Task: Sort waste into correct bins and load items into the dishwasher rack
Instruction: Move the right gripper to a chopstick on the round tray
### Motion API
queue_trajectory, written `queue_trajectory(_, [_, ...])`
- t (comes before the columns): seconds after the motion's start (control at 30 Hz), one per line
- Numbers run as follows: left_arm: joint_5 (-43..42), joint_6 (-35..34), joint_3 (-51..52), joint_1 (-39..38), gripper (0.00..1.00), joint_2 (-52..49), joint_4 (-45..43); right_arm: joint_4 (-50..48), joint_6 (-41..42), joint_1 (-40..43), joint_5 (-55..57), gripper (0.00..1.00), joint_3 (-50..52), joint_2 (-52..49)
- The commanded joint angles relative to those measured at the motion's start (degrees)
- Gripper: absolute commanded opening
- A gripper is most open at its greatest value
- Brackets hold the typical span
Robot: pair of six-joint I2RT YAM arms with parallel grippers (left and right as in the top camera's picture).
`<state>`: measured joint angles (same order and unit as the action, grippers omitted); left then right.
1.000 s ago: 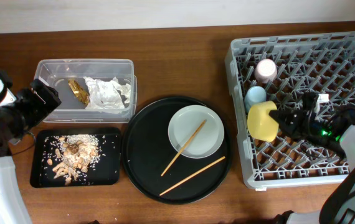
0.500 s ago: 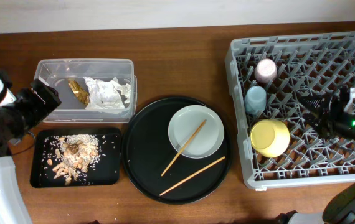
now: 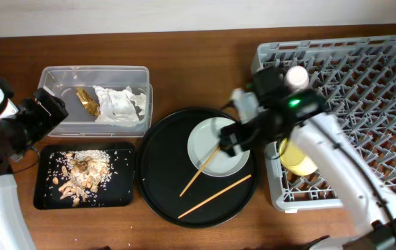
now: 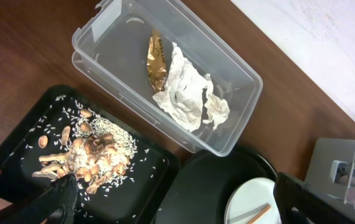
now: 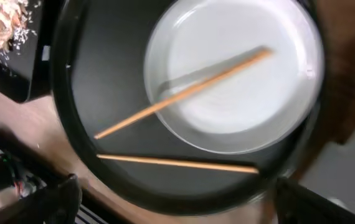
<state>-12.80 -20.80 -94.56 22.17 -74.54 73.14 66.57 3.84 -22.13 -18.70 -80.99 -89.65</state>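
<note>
Right gripper (image 3: pixel 231 139): jaws spread wide with nothing between them, moving fast well above the plate's (image 3: pixel 233 160) rack-side rim, the arm reaching across from the rack
Likely reason: it looks lined up for a pick from the round black tray (image 3: pixel 160 167), either the plate or the chopstick resting on it
Left gripper (image 3: pixel 42 111): also wide open and empty, hovering at the table's left edge between the two bins, apparently parked clear of the right arm's work
Clear box (image 3: pixel 94 75): back-left part of the table, holding the crumpled napkin (image 3: pixel 118 103) and the gold wrapper (image 3: pixel 87 102) side by side, so the dry waste looks sorted
Shallow black tray (image 3: pixel 45 194): front-left corner of the table, just in front of the box, with the food scraps (image 3: pixel 83 173) heaped in its middle
Upper chopstick (image 3: pixel 201 170): one end propped on the plate, the other down on the round tray, so it lies tilted and would slide if the plate were lifted first
Lower chopstick (image 3: pixel 215 196): flat on the round tray near its front rim, apart from the plate
Dishwasher rack (image 3: pixel 392 69): along the table's right edge; the pink cup (image 3: pixel 297 75) stands among the pegs near its back-left corner, the yellow bowl (image 3: pixel 297 158) sits near its left wall, partly under the arm
Blue cup: hidden by the arm, cannot place it
Outstanding: plate and both chopsticks not yet in the rack
</note>
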Motion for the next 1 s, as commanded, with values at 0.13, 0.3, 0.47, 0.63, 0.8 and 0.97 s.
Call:
queue_trajectory(0.13, [0.2,-0.2,-0.2,0.2,0.99,0.0,0.0,-9.4,30.3,-18.5,4.0,0.61,3.5,-2.8])
queue_trajectory(0.3, [0.2,-0.2,-0.2,0.2,0.99,0.0,0.0,-21.6,52.1,-24.2,4.6,0.45,13.9,-5.6])
queue_trajectory(0.47, [0.2,-0.2,-0.2,0.2,0.99,0.0,0.0,-32.3,60.2,-24.5,6.3,0.4,23.0,-7.2])
queue_trajectory(0.63, [0.2,-0.2,-0.2,0.2,0.99,0.0,0.0,-37.5,64.3,-24.7,7.5,0.33,25.2,-7.3])
queue_trajectory(0.8, [0.2,-0.2,-0.2,0.2,0.99,0.0,0.0,-39.6,69.0,-27.0,10.7,0.32,25.6,-7.3])
queue_trajectory(0.97, [0.2,-0.2,-0.2,0.2,0.99,0.0,0.0,-39.4,70.7,-27.8,13.0,0.33,25.7,-7.3])
